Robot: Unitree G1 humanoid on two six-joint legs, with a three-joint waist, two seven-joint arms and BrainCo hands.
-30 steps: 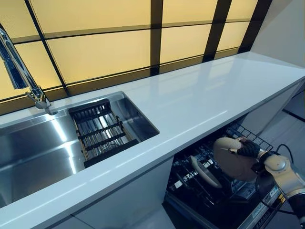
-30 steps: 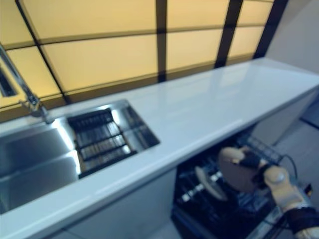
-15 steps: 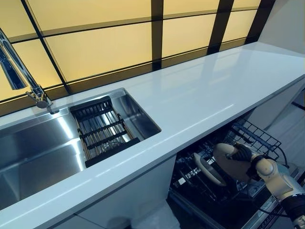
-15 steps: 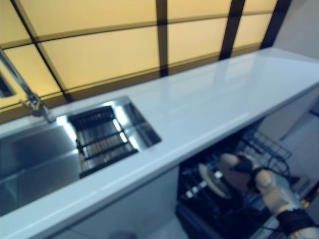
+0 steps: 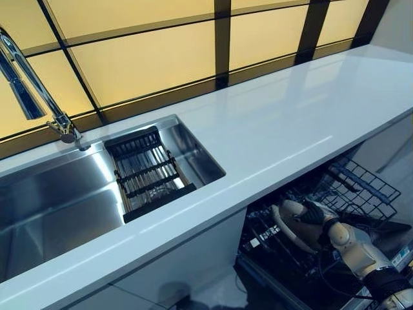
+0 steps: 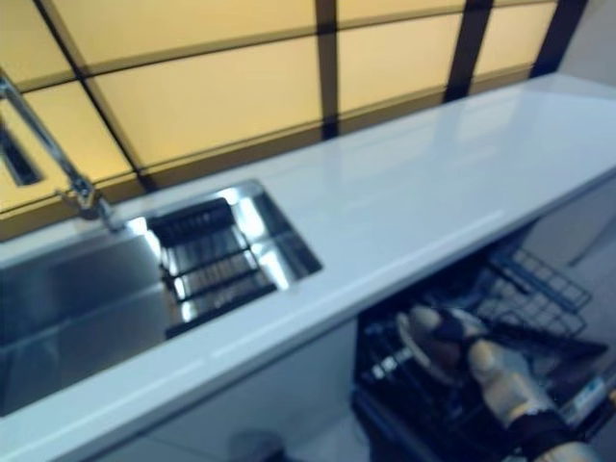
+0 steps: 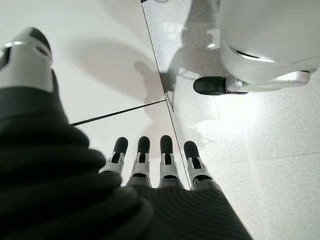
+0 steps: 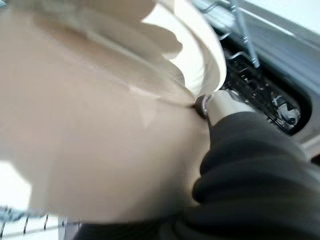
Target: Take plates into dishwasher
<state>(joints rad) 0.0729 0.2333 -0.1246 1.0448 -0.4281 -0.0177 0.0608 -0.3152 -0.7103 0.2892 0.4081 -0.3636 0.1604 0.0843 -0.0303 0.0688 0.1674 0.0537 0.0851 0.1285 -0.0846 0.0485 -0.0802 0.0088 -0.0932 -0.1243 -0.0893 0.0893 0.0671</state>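
Note:
My right hand [image 5: 317,213] is shut on a beige plate [image 5: 290,210], down inside the open dishwasher's lower rack [image 5: 361,187] under the counter. In the right wrist view the beige plate [image 8: 100,125] fills most of the picture, and the thumb [image 8: 220,102] presses on its face. A white plate [image 8: 200,45] stands on edge in the rack right beside the held one. My left hand [image 7: 155,165] hangs over the floor with straight fingers and holds nothing.
A white countertop [image 5: 271,129] runs across above the dishwasher. A steel sink [image 5: 58,200] with a black drain rack [image 5: 151,174] and a faucet [image 5: 32,84] lies to the left. Yellow panels back the counter.
The right hand has carried the beige plate lower and further into the rack, close against the standing white plate. The camera has also shifted.

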